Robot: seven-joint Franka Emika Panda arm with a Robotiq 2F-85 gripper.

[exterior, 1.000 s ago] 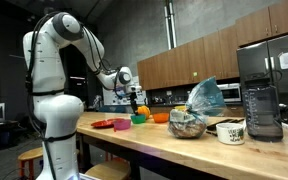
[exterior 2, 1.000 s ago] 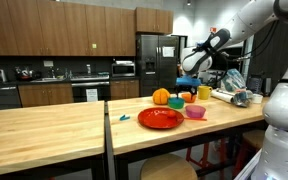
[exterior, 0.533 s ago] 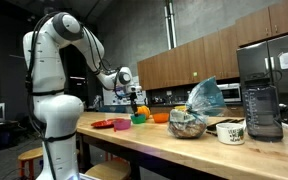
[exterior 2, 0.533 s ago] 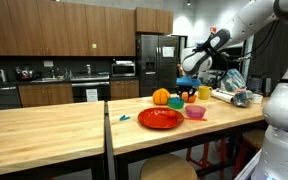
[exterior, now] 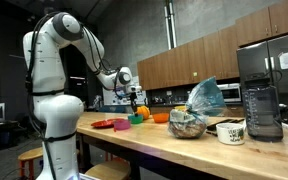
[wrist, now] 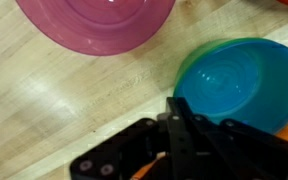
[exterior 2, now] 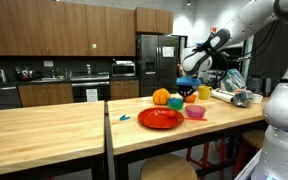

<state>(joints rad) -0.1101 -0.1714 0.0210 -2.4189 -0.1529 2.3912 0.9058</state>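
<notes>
In the wrist view my gripper (wrist: 176, 103) is shut, its black fingers pressed together with nothing visible between them. The tips sit just at the left rim of a teal bowl with a green outer edge (wrist: 239, 80); whether they touch the rim I cannot tell. A pink bowl (wrist: 94, 20) lies beyond on the wooden counter. A small orange thing (wrist: 144, 172) shows under the gripper body. In both exterior views the gripper (exterior: 134, 97) (exterior 2: 187, 88) hangs low over the green bowl (exterior: 139, 118) (exterior 2: 176, 103).
On the wooden counter (exterior 2: 44, 125) stand a red plate (exterior 2: 160, 118), a pink bowl (exterior 2: 195, 112), an orange pumpkin-like thing (exterior 2: 161, 97) and a yellow cup (exterior 2: 204, 93). Farther along are a crumpled bag (exterior: 206, 98), a mug (exterior: 230, 131) and a water bottle.
The jaws have gone from open to shut over the last second. The arm has not visibly moved, but the green bowl has tilted slightly.
</notes>
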